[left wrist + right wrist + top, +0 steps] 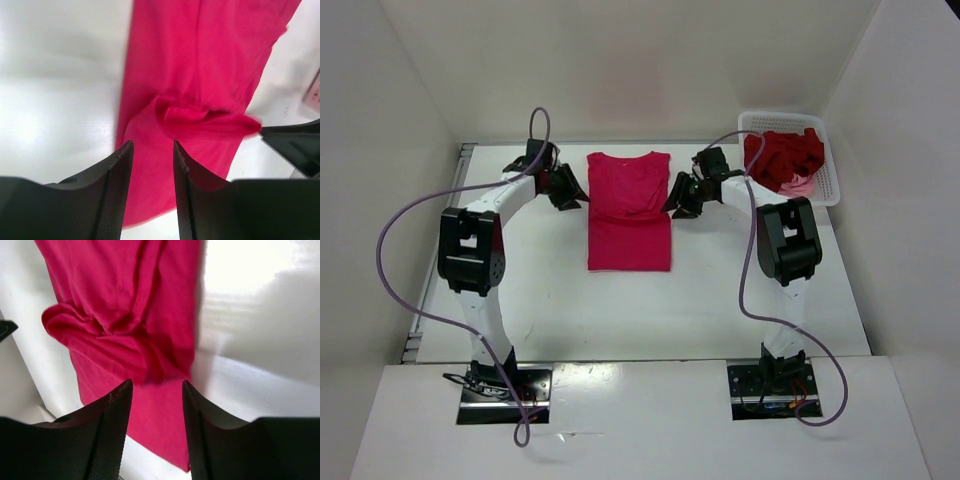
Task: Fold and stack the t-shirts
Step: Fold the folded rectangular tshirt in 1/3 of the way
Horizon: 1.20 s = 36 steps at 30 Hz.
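Left gripper point(152, 146) hangs with its two fingers spread apart and nothing pinched between them. Through the gap, and running on ahead of the tips, lies the bright magenta-red t-shirt point(200, 75), flat on the white table point(55, 100). A little way ahead of the tips the cloth is bunched into a ridge point(200, 120) that crosses the shirt from one long edge to the other. Whether the tips touch the cloth cannot be told from this view.

Right gripper point(156, 384) is likewise parted, its fingers empty, with the same shirt under and ahead of them and the bunched ridge off to the left of its tips.

From above, the shirt is a narrow upright rectangle lying between the two grippers, collar end at the far side. The left gripper sits just beside one long edge and the right gripper just beside the other, both level with the ridge and pointing inward at each other across the cloth.

Beyond the right gripper, on its outer side, stands the white mesh basket point(832, 185). In it the dark crimson t-shirt point(785, 155) lies crumpled, and the light pink t-shirt point(798, 186) peeks out at the heap's near edge, well apart from both grippers
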Each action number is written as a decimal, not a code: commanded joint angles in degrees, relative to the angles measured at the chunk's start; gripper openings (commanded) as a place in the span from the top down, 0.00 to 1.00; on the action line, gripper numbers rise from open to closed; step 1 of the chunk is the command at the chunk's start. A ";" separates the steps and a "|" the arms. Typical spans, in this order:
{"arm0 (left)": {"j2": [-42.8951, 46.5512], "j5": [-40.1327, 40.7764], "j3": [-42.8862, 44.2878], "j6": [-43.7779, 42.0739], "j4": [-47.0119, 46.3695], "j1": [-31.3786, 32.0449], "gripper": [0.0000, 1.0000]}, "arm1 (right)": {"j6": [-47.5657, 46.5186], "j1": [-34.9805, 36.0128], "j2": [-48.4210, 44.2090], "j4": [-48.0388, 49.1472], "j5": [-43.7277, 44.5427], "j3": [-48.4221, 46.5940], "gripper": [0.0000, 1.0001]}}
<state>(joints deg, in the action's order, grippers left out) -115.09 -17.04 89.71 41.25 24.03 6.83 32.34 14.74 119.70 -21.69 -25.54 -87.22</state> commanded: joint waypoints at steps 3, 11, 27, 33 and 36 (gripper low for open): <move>15.04 -2.02 -13.49 2.68 -4.96 2.04 0.58 | -1.39 0.72 -14.48 1.65 2.77 9.16 0.49; 13.41 -3.44 -23.09 5.59 -10.05 9.33 0.63 | -2.98 9.42 -8.71 0.42 0.76 5.85 0.98; 22.62 3.32 -33.46 4.01 -4.70 7.23 0.47 | -0.08 10.13 -5.75 1.92 3.57 6.52 0.70; 22.90 4.47 -34.87 5.15 -5.22 7.23 0.44 | 1.94 8.37 -19.04 4.73 3.57 20.21 0.43; 19.65 4.47 -34.87 5.15 -5.75 7.23 0.44 | 1.94 7.32 -22.22 4.73 4.97 26.89 0.38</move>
<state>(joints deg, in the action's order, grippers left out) -93.08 -13.43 55.77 45.50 18.72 14.00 33.85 23.22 100.90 -18.76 -22.28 -66.00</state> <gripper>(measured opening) 0.560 0.603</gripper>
